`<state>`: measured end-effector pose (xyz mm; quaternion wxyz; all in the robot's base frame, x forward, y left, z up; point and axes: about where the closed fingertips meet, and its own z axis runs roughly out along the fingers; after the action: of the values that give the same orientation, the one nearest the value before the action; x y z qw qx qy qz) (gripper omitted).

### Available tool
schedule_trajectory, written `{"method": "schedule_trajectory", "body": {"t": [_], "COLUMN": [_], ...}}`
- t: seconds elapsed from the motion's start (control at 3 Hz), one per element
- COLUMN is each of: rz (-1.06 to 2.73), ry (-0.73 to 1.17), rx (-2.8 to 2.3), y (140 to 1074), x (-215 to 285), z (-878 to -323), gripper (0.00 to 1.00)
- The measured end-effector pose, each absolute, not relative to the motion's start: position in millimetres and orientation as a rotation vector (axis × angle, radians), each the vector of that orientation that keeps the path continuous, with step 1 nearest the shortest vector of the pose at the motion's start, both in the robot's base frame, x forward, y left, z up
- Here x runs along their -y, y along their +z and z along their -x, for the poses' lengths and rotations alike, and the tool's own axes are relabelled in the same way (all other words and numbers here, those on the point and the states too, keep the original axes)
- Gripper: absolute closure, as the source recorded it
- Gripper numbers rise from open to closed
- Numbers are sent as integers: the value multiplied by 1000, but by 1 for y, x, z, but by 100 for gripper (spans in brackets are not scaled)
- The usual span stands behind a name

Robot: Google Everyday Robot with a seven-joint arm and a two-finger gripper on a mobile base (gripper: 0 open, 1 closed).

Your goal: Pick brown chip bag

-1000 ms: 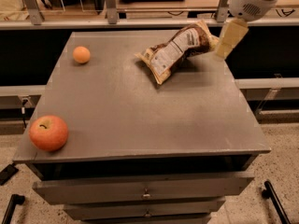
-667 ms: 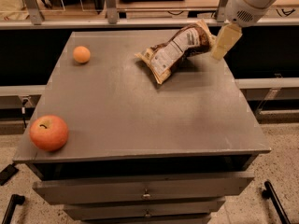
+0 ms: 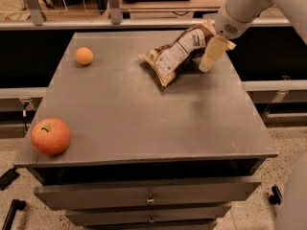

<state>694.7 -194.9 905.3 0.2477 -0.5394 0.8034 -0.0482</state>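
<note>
The brown chip bag point(image 3: 175, 56) lies crinkled on the grey table point(image 3: 144, 114) at the back right, its white label panel facing up and its right end raised. My gripper point(image 3: 209, 56) comes down from the white arm point(image 3: 244, 6) at the upper right and stands at the bag's right end, touching or just in front of it. The bag's far right tip is partly hidden behind the gripper.
A red-orange apple point(image 3: 50, 136) sits at the table's front left corner. A small orange point(image 3: 84, 55) sits at the back left. Drawers point(image 3: 148, 198) are below the table's front edge. A rail and shelving run behind the table.
The arm and gripper have moved left and slightly down, closing in on the bag's right end. The bag, apple and orange have not moved.
</note>
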Motion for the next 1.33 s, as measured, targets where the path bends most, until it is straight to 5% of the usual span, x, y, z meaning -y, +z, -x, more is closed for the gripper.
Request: {"method": "schedule_trajectory", "body": {"t": [0.33, 1.33], "rz": [1477, 1489], "ry": [-125, -115], "rx": [-2194, -2200], "y": [899, 891], "x": [191, 187], "z": [-698, -699], "gripper": [0, 73]}}
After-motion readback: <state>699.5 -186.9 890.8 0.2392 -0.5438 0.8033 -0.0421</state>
